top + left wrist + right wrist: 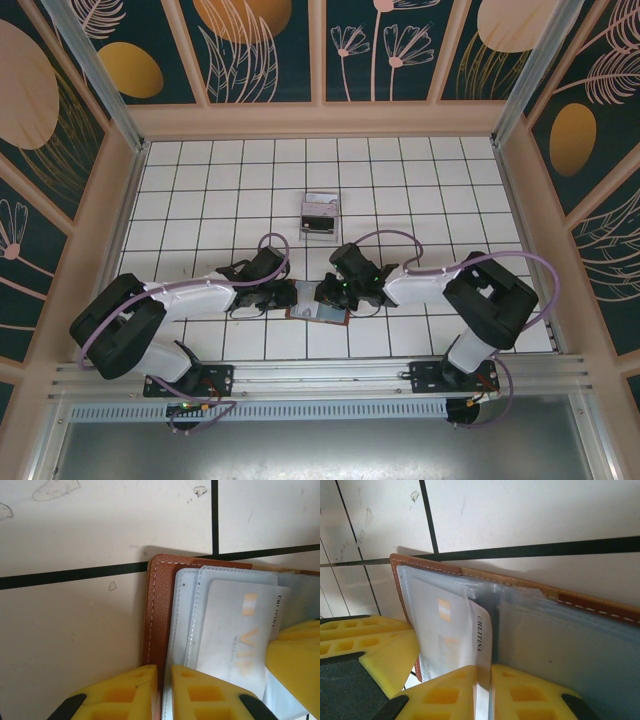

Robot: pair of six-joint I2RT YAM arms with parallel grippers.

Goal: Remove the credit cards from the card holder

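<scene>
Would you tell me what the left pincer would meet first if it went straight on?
The card holder: its brown edge sits between the left pincer's fingers. Behind it, probably the table.

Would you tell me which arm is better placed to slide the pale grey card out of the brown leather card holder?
Right, I think: the right claw is part open around the pale grey card's edge, while the left claw pinches the brown leather card holder's stitched border.

- Card holder (152, 615): reddish-brown, pale stitching, grey-blue lining.
- Credit card (235, 630): silver-grey, faint gold lettering.
- Left end effector (163, 687), right end effector (485, 690): bright yellow.
- Desk (75, 525): white tiles, black lines.
- Walls (260, 50): dark teal, gold discs, pale leaf outlines.
</scene>
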